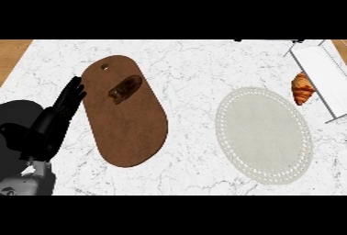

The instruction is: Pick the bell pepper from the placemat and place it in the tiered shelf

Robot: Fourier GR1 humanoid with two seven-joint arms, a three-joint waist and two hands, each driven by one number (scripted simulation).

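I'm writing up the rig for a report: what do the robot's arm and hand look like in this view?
Only the left arm shows. The left hand is black, with slim segmented fingers. Below it the forearm is a light grey shell at the lower left edge. No cables are visible, but the shell has a small dark marking. The right hand is out of view.

A brown cutting board lies on the marble counter, hole end toward the far edge. A dark brown food item (type unclear) rests on it. A croissant lies at right.
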